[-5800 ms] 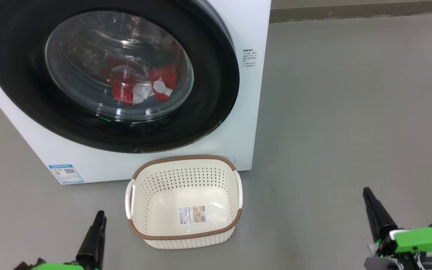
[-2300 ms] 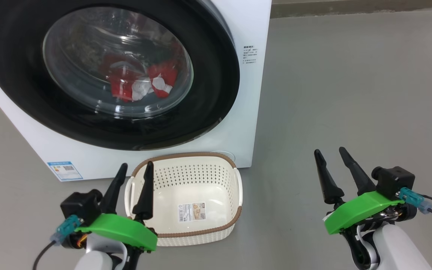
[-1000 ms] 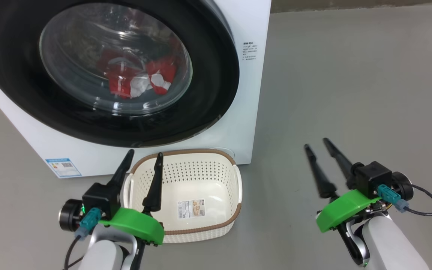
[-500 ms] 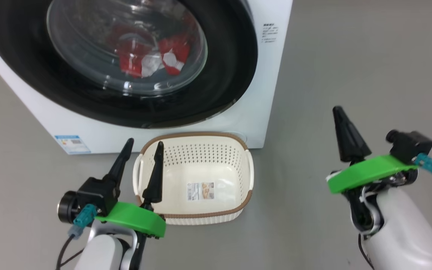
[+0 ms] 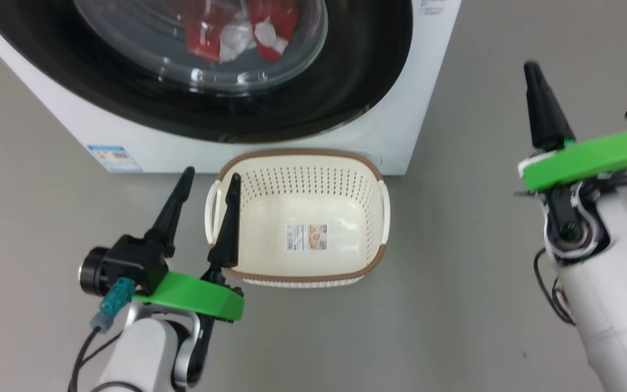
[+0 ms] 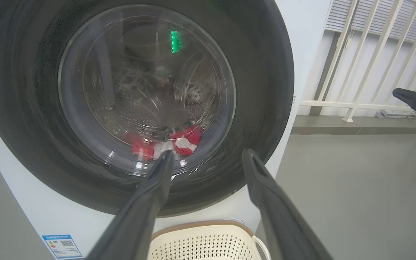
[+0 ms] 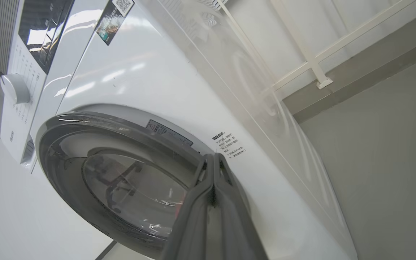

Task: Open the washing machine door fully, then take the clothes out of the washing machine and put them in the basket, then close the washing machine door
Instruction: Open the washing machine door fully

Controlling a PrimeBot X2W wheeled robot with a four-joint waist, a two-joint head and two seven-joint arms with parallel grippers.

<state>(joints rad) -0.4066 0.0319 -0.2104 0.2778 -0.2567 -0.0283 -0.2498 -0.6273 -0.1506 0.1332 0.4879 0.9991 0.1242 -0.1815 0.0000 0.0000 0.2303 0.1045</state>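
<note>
Right gripper [image 5: 531, 66], spread a second ago, now presses its fingers together, empty. Left gripper [image 5: 210, 175] gapes by the basket [image 5: 302, 154]. The door [image 5: 357, 81] stays closed, top cropped; clothes [image 5: 275, 24] show dimly behind its glass.

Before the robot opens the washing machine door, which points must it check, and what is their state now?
1. Round black-rimmed glass door closed on the white washing machine: ok.
2. Red-and-white clothes inside, behind the glass: ok.
3. Cream perforated plastic basket empty: ok.
4. Left gripper open, empty: ok.
5. Right gripper shut, empty, but away from the door: not ok.
</note>
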